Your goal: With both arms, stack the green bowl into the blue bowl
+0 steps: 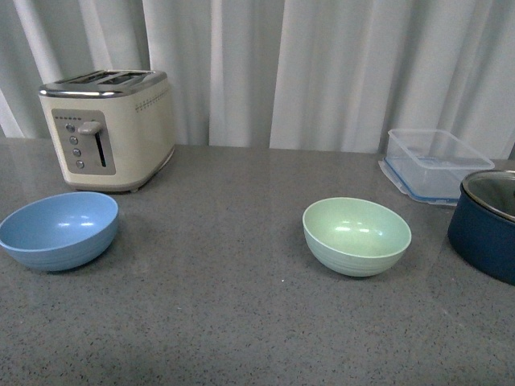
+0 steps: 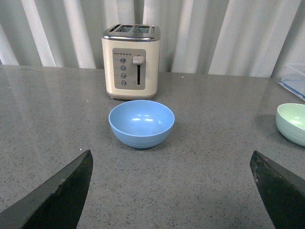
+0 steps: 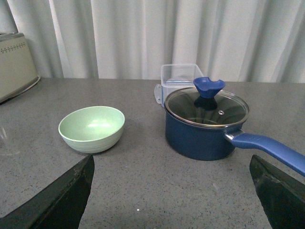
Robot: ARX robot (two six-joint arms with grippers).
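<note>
The green bowl point(image 1: 357, 236) stands upright and empty on the grey counter, right of the middle. The blue bowl point(image 1: 59, 229) stands upright and empty at the left, in front of the toaster. Neither arm shows in the front view. In the left wrist view the left gripper point(image 2: 171, 191) is open and empty, well short of the blue bowl point(image 2: 141, 123); the green bowl point(image 2: 293, 123) shows at that picture's edge. In the right wrist view the right gripper point(image 3: 171, 195) is open and empty, apart from the green bowl point(image 3: 92, 129).
A cream toaster point(image 1: 109, 129) stands behind the blue bowl. A clear plastic container point(image 1: 430, 165) and a dark navy pot point(image 1: 487, 225) with glass lid and long blue handle point(image 3: 267, 145) stand right of the green bowl. Curtains hang behind the counter.
</note>
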